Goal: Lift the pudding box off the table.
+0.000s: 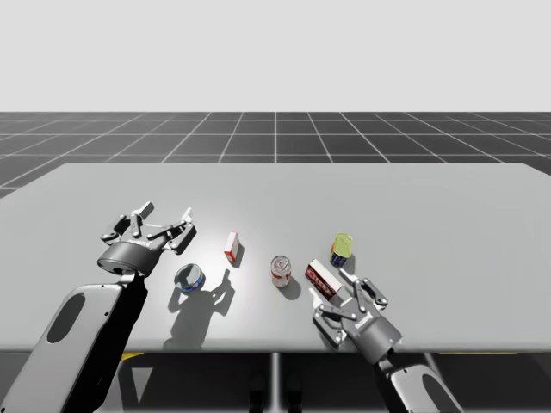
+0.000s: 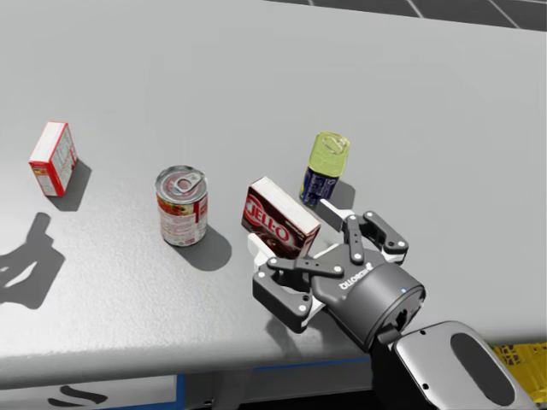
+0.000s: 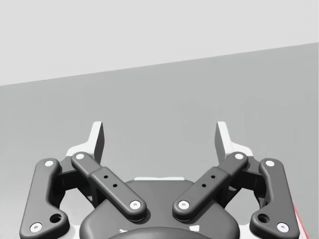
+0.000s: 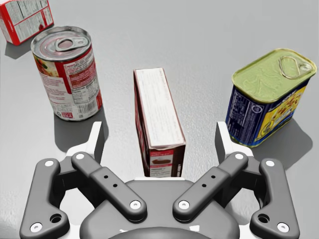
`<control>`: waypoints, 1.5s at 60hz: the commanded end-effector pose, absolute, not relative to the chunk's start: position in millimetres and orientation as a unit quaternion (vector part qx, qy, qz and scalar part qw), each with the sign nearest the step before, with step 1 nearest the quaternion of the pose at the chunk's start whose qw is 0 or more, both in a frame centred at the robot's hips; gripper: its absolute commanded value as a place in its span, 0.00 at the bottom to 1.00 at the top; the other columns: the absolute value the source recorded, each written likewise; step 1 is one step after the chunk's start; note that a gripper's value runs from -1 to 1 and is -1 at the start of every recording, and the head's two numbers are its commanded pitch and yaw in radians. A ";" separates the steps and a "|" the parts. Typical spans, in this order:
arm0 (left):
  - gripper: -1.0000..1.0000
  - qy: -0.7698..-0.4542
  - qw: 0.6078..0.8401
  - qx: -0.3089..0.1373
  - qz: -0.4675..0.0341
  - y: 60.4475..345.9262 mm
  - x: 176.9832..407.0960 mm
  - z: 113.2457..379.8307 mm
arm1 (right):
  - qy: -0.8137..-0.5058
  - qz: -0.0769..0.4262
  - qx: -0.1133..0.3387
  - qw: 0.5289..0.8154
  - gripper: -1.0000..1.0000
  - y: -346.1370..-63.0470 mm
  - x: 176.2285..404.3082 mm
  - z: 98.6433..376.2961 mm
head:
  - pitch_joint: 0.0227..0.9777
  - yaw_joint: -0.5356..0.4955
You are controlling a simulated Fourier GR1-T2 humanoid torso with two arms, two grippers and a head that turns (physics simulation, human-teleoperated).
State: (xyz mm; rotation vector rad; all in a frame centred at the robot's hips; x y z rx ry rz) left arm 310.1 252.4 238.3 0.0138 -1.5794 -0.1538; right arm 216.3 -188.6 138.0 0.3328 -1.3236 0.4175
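Cardboard pudding box [image 4: 157, 114] looks light, stiff, crushable; my right gripper [image 4: 159, 132] spread astride it, not touching; pinch broad faces mid-height.

The dark red pudding box [image 2: 279, 220] stands upright between my open right jaws.

Pudding box [image 4: 157, 119] between fingers of right gripper [image 4: 159, 133], seemingly untouched, round can [image 4: 67, 72] left, oblong can [image 4: 269, 97] behind-right
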 end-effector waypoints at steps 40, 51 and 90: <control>0.00 -0.709 0.702 0.009 -0.067 253.7 310.9 238.0 | -0.566 0.182 0.160 0.788 1.00 -182.8 231.9 126.2 | 0.56 0.33; 0.00 -0.710 0.701 0.008 -0.066 254.4 310.6 237.8 | -0.573 0.185 0.158 0.783 1.00 -182.0 231.0 126.1 | 0.45 0.34; 0.00 -0.711 0.700 0.006 -0.064 254.7 310.7 238.1 | -0.661 0.191 0.141 0.712 1.00 -166.8 224.4 235.6 | 0.44 0.33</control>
